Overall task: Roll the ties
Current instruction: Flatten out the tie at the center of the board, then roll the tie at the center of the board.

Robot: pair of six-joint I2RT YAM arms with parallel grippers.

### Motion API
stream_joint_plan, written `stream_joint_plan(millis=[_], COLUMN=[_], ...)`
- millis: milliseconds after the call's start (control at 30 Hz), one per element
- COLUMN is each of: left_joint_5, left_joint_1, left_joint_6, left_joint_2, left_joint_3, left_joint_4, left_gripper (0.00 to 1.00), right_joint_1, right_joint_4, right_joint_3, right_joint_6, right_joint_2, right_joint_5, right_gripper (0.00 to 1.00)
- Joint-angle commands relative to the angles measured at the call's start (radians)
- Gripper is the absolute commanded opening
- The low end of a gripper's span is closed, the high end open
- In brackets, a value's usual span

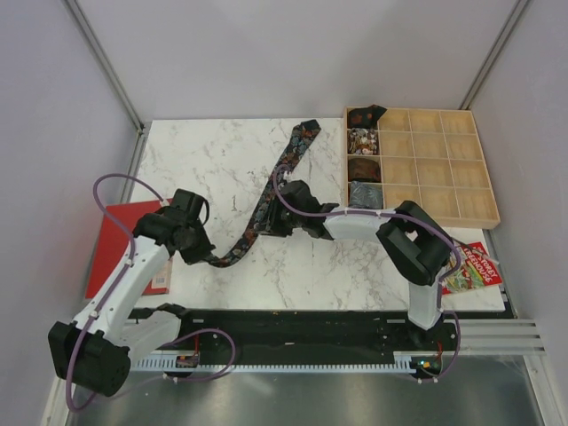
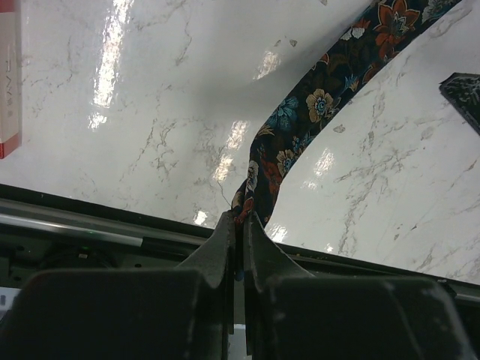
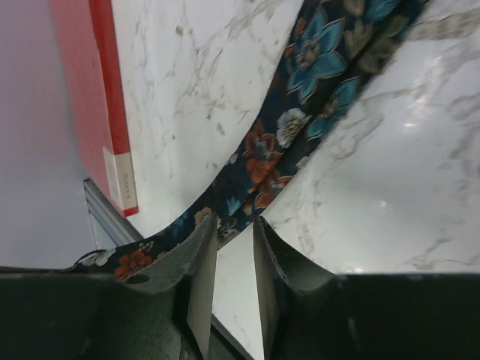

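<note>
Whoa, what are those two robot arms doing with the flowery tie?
They are working on one long tie stretched across the table. The left gripper is shut on the tie's near end. The right gripper hangs over the tie's middle with its jaws a little apart, not holding it. The tie is not rolled yet. A few other ties sit bundled in the left column of the tray.

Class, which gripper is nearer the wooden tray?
Right. The right gripper hovers over the tie midway, left of the wooden tray; the left gripper pinches the tie's end, farther left.
</note>
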Motion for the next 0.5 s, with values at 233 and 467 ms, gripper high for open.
stream_joint_plan(millis=[233,467], left_joint_5=[0.038,0.059], left_joint_1=[0.004,0.004], left_joint_6=[0.018,0.030], left_joint_2=[0.092,0.156], left_joint_3=[0.039,0.074], left_joint_4=[0.034,0.055], left_gripper=[0.02,0.02], right_joint_1=[0.122,0.148], right_joint_4=[0.158,0.153], right_joint_3=[0.150,0.187], right_joint_6=[0.102,0.092], right_joint_2=[0.159,0.244], right_joint_5=[-0.094,-0.094], right_gripper=[0.30,0.29])
